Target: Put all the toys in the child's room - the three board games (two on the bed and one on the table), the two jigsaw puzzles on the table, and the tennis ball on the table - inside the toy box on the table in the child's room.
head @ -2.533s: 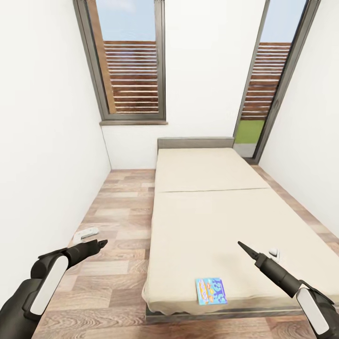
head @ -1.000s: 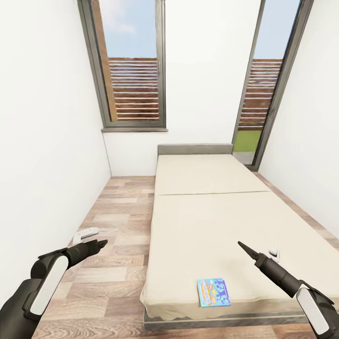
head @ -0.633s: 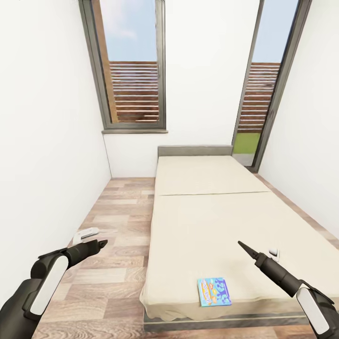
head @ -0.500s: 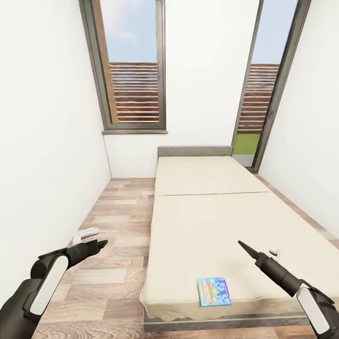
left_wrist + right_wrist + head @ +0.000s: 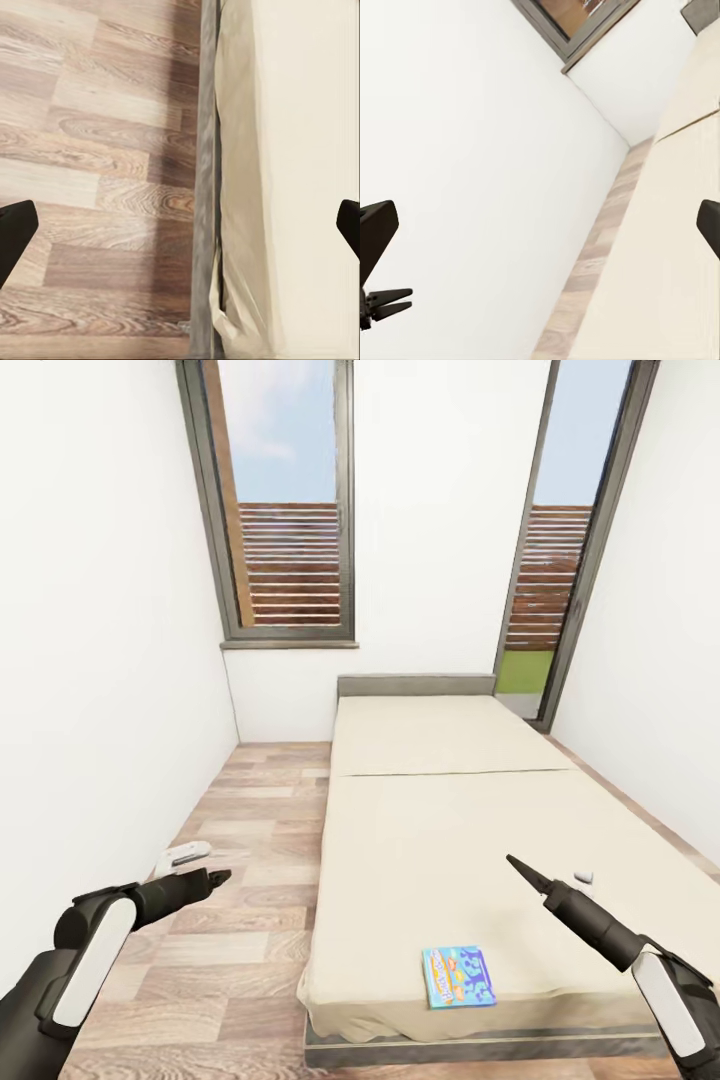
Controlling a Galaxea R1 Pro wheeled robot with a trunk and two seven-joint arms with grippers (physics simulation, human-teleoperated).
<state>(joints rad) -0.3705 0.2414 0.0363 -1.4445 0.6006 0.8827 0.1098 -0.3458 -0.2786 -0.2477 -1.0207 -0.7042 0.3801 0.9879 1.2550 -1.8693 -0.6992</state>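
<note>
White-walled bedroom, beige bed [image 5: 470, 830] before us, small blue board game [image 5: 458, 976] near its foot between our empty, spread jaws.

2 black arms, white forearm panels, pointed black claws.

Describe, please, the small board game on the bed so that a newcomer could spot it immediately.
Find the wide beige bed filling the room's right half, under the two tall windows. At its near foot edge lies a small flat blue board game with colourful print. It is the only coloured thing on the plain mattress.
</note>
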